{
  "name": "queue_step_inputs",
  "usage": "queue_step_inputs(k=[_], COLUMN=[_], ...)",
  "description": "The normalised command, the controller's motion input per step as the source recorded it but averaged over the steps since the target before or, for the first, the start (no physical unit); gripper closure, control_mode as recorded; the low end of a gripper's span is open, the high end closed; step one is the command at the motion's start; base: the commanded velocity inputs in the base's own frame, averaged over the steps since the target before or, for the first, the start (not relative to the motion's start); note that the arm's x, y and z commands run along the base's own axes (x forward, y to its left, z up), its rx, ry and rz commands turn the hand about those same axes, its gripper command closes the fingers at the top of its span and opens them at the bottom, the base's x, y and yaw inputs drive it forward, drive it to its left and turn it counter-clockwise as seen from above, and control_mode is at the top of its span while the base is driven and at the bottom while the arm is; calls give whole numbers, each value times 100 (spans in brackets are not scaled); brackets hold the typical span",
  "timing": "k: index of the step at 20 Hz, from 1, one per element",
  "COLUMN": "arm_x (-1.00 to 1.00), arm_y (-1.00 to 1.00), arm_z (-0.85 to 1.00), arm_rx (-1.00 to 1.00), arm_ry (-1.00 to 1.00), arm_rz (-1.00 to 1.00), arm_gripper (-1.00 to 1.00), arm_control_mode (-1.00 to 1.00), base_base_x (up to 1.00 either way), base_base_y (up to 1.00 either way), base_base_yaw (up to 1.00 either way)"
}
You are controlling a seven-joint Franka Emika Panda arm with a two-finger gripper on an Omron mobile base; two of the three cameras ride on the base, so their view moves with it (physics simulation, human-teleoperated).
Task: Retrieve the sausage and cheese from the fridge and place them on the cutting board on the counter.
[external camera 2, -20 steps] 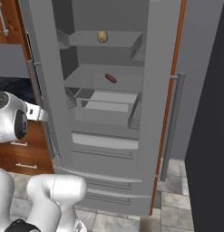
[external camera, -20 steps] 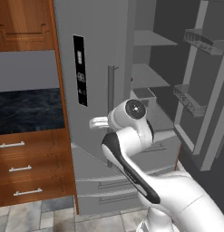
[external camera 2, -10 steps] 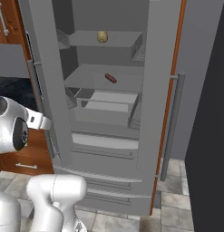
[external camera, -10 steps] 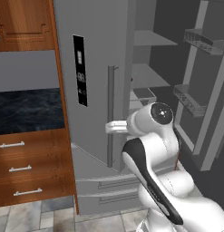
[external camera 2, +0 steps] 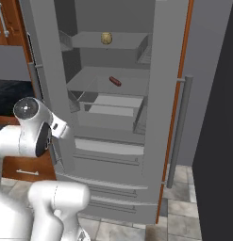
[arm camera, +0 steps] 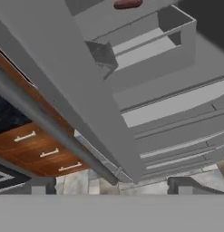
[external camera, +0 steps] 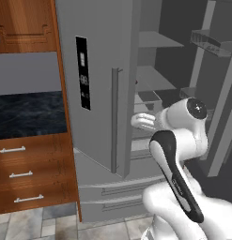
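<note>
1. Step in hand, as I judge it: the opening of the fridge (external camera 2: pixel 113 155) is done and the reach for the food has not begun. Both upper doors stand swung out and the shelves are exposed.

2. Gripper (arm camera: pixel 111 183): in the hand view the two dark finger tips stand wide apart at 7 and 5 o'clock, with only floor and the fridge door's lower edge between them. Jaws spread near their widest, holding nothing.

3. Sausage (external camera 2: pixel 115 81): lies on the middle shelf, near the centre in the right base view. The hand view catches it at 12 o'clock, on the shelf above a clear drawer.

4. Cheese (external camera 2: pixel 106 38): sits on the top shelf, at roughly 11 o'clock from the sausage, one shelf level up.

5. Door handle (arm camera: pixel 50 131): a long grey bar running from 9 toward 6 o'clock in the hand view, close by the finger tips but not between them.

6. Counter (external camera: pixel 28 115): black veined top at 9 o'clock in the left base view, over wooden drawers. The cutting board cannot be placed from these views.

7. Next move, my judgement: raise and turn the hand away from the door edge, into the opening, line the jaws across the sausage and descend without striking the shelf lip.
</note>
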Motion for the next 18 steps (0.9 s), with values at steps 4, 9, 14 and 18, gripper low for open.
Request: queue_step_inputs(k=[4,9,14,18], arm_x=[29,56,60,65], arm_y=[-43,-18,1,25], arm_z=[30,20,11,0], arm_rx=[22,30,19,12], arm_ry=[19,4,5,4], arm_rz=[-7,-7,-16,-18], arm_gripper=[-100,-100,-100,-100], arm_control_mode=[-100,-100,-100,-100], base_base_x=[0,0,0,0], base_base_y=[0,0,0,0], base_base_yaw=[0,0,0,0])
